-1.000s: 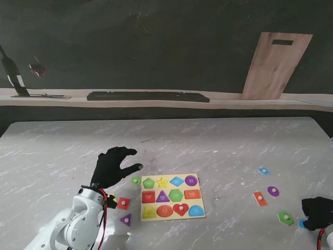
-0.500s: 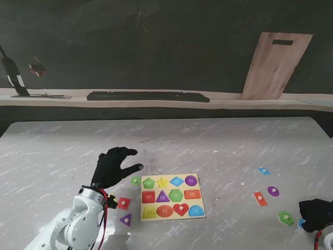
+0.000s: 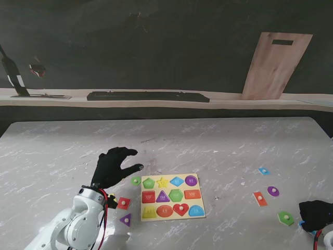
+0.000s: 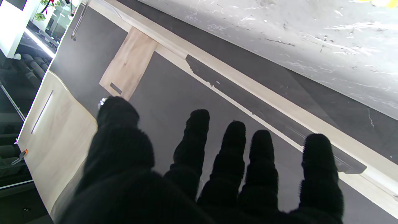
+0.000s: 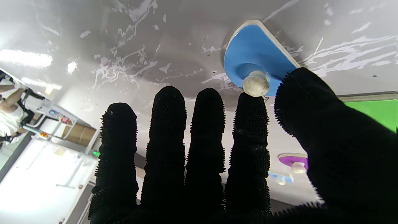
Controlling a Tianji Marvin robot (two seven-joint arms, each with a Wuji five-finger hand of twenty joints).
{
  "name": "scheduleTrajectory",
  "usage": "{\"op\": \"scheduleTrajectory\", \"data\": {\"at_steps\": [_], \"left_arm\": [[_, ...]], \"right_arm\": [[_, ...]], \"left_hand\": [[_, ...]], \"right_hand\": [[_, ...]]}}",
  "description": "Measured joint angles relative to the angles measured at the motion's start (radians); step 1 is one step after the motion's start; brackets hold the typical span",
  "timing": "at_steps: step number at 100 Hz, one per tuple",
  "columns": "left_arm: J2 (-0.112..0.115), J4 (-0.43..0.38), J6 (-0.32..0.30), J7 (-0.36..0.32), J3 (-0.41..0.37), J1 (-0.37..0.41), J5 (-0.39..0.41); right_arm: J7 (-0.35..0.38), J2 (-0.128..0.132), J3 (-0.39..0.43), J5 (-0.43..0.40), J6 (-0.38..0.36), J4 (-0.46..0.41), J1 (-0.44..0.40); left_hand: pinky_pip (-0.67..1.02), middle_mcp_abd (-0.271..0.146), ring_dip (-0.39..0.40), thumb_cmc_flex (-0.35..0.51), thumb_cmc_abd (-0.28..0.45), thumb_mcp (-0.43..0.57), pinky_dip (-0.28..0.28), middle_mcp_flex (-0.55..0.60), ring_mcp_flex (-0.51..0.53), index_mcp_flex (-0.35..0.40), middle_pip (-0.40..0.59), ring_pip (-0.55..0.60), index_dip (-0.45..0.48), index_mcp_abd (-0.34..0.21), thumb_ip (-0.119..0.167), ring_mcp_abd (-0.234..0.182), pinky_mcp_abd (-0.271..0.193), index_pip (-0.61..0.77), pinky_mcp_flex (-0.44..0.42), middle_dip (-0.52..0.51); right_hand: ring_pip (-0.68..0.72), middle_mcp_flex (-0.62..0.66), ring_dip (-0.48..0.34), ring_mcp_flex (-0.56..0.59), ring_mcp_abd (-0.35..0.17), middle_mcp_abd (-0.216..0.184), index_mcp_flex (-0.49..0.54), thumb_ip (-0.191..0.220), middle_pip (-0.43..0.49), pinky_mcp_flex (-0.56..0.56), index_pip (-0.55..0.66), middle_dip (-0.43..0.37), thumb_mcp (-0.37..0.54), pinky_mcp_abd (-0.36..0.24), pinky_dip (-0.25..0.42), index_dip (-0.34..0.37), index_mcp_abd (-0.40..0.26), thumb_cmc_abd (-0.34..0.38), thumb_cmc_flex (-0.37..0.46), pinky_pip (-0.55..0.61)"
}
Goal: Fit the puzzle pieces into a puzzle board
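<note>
The blue semicircle puzzle piece sits at our right hand, index fingertip and thumb closing on its white knob, not yet pinching; next we grip and carry it left to the yellow puzzle board.

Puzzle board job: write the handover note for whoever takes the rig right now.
Left hand: open, fingers spread, holding nothing, just left of the puzzle board.
Right hand: at the table's near right corner, index finger and thumb at the white knob of the blue piece, which lies on the table; whether they grip it I cannot tell.
Loose pieces left of the board: green pentagon, red square, purple triangle.
Loose pieces right: small blue piece, purple circle, red rectangle, green hexagon.
Done: red heart seated.
Left: all pieces but the red heart.
</note>
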Motion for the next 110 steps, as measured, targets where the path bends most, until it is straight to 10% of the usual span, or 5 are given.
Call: {"op": "scheduleTrajectory", "data": {"at_steps": [41, 53, 110], "left_arm": [[0.0, 0.0, 0.001, -0.001, 0.001, 0.0, 0.0], [0.0, 0.0, 0.001, -0.001, 0.001, 0.0, 0.0], [0.0, -0.002, 0.002, -0.001, 0.0, 0.001, 0.001]], "right_arm": [[-0.027, -0.003, 0.011, 0.022, 0.001, -0.004, -0.008], [-0.109, -0.006, 0.006, 0.011, 0.011, 0.011, -0.009], [-0.047, -0.008, 0.018, -0.013, 0.028, -0.018, -0.036]], "left_hand": [[0.0, 0.0, 0.0, 0.0, 0.0, 0.0, 0.0, 0.0, 0.0, 0.0, 0.0, 0.0, 0.0, 0.0, 0.0, 0.0, 0.0, 0.0, 0.0, 0.0], [0.0, 0.0, 0.0, 0.0, 0.0, 0.0, 0.0, 0.0, 0.0, 0.0, 0.0, 0.0, 0.0, 0.0, 0.0, 0.0, 0.0, 0.0, 0.0, 0.0], [0.0, 0.0, 0.0, 0.0, 0.0, 0.0, 0.0, 0.0, 0.0, 0.0, 0.0, 0.0, 0.0, 0.0, 0.0, 0.0, 0.0, 0.0, 0.0, 0.0]], "right_hand": [[-0.02, -0.03, -0.01, -0.032, 0.0, 0.0, -0.007, 0.05, -0.015, -0.024, -0.093, 0.01, -0.05, 0.0, 0.0, 0.048, 0.018, 0.134, -0.09, -0.02], [-0.016, -0.031, -0.01, -0.032, 0.0, 0.003, -0.007, 0.049, -0.015, -0.016, -0.094, 0.011, -0.061, 0.0, 0.007, 0.06, 0.019, 0.134, -0.108, -0.011], [0.007, -0.02, -0.008, -0.021, 0.001, 0.004, 0.022, 0.049, -0.011, -0.003, -0.066, 0.02, -0.073, 0.004, 0.009, 0.107, 0.001, 0.083, -0.108, -0.008]]}}
